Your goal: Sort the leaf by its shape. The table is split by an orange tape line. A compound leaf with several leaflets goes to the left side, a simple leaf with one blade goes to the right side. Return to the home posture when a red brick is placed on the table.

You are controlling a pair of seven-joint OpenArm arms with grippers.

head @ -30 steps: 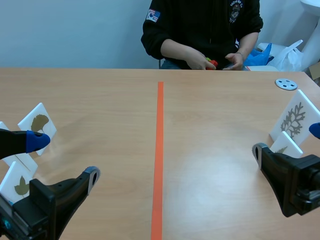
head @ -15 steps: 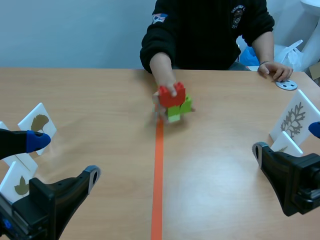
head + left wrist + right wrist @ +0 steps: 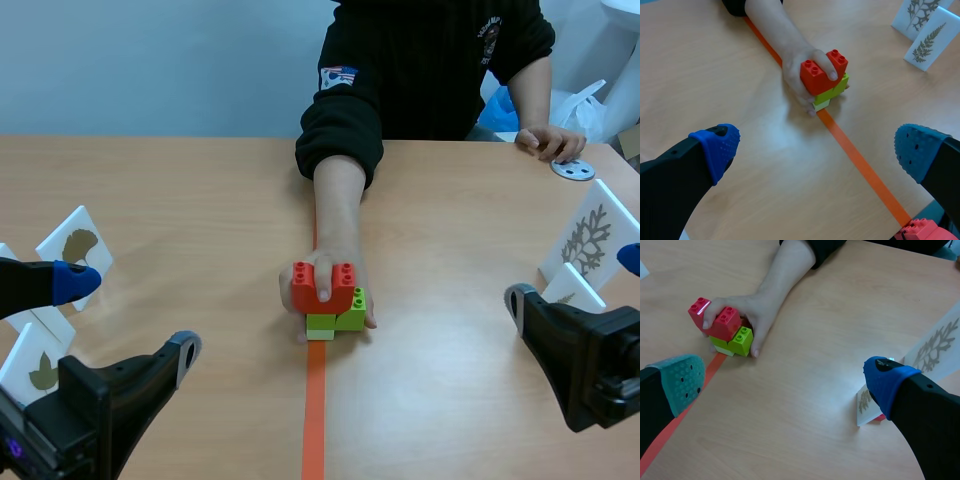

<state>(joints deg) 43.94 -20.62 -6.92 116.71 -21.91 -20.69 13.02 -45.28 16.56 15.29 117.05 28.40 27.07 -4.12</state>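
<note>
A person's hand [image 3: 338,262] holds a red brick [image 3: 322,288] stacked on green bricks [image 3: 338,318], set down on the orange tape line [image 3: 314,420] at mid-table. The left wrist view has the red brick [image 3: 822,72] ahead of my left gripper [image 3: 817,150], which is open and holds nothing. In the scene view that left gripper [image 3: 125,320] is low at the left. My right gripper [image 3: 575,282] is low at the right, also open, and the red brick [image 3: 717,320] lies ahead of it toward one side. No leaf card is in either gripper.
White leaf cards stand at the left: a fan-shaped leaf card [image 3: 76,243] and a small leaf card [image 3: 35,365]. At the right stand a branching leaf card [image 3: 590,238] and a smaller card [image 3: 572,290]. A grey disc [image 3: 573,168] lies near the person's other hand [image 3: 548,140].
The person's hand carried the red and green brick stack from the table's far edge down onto the tape line at mid-table. Both arms stayed where they were.
</note>
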